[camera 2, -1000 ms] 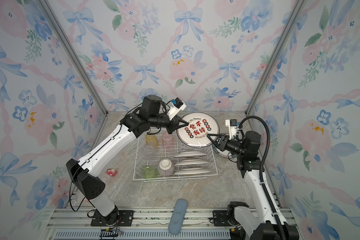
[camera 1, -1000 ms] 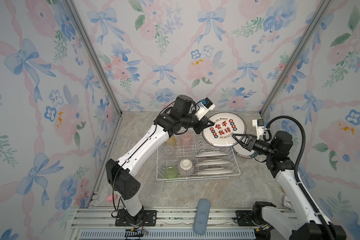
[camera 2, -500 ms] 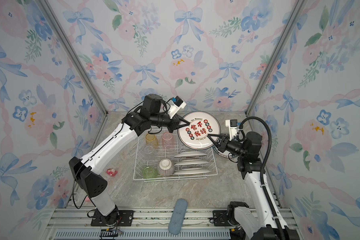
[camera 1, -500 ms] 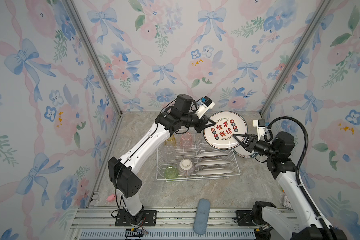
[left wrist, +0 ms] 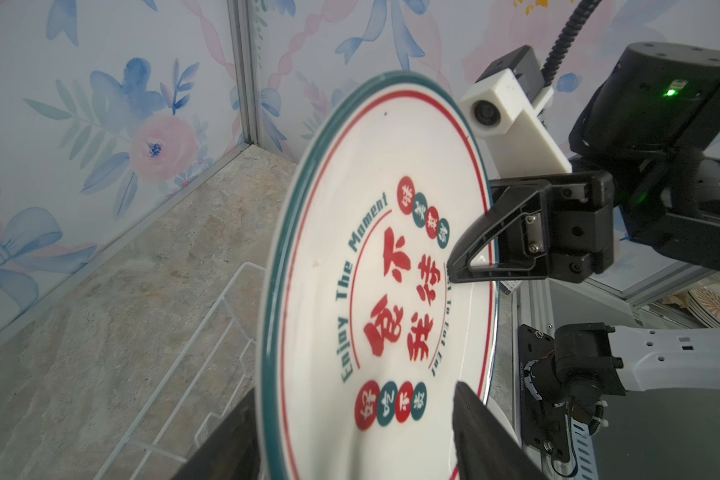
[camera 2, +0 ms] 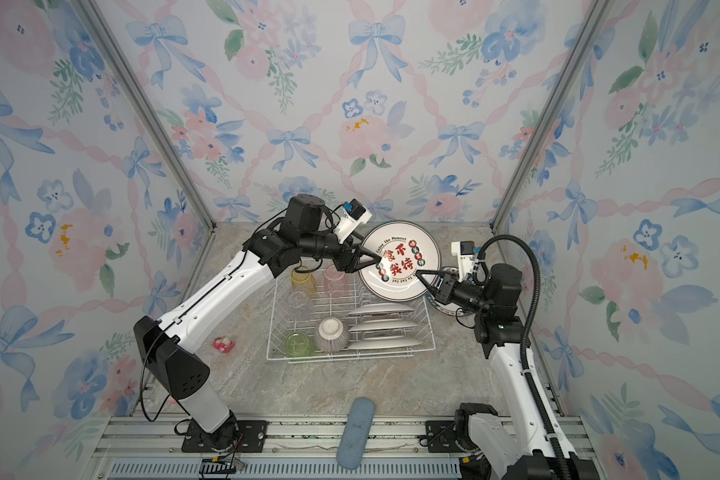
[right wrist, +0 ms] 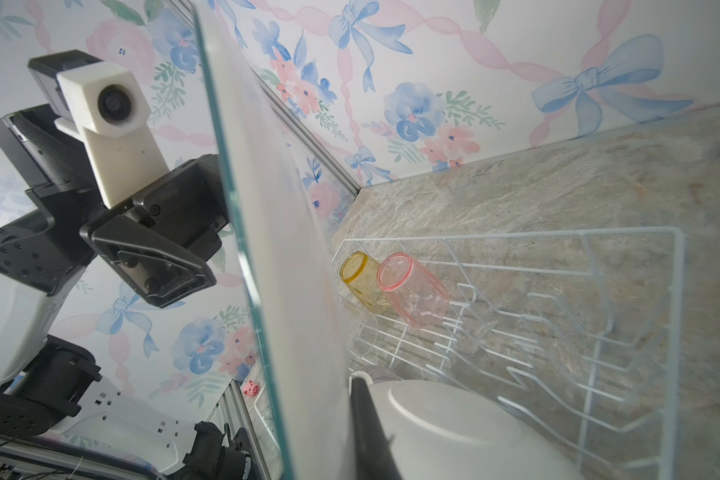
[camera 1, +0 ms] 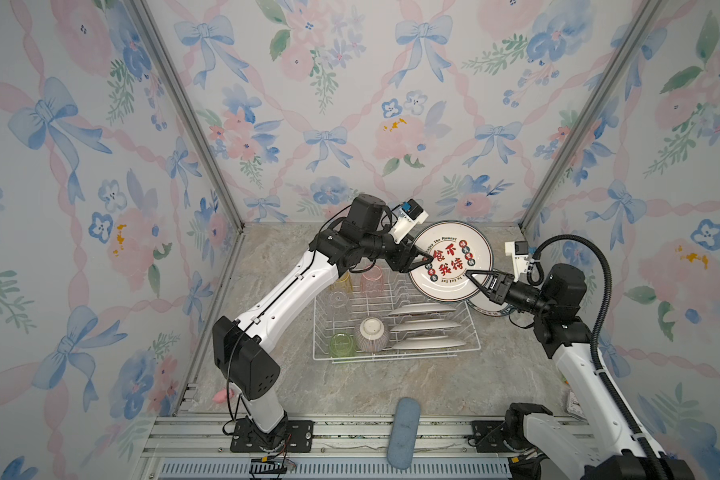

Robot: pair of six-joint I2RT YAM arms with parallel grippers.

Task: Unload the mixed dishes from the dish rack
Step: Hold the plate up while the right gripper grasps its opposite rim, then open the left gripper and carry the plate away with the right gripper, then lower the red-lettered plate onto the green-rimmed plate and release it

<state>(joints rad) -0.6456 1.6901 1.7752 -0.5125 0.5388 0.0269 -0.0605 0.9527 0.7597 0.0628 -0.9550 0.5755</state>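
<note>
Left arm reaches over the dish rack (camera 1: 395,357); left gripper (camera 1: 427,261) released, jaws spread astride the left rim of the plate (camera 1: 452,266). Right arm extends in from the right; right gripper (camera 1: 470,275) clenched on the plate's opposite rim. Marble-patterned tabletop (camera 1: 350,395); floral-papered walls (camera 1: 350,104). Plate held aloft over the dish rack's far right corner, tilted; white, dark green rim, red characters.
</note>
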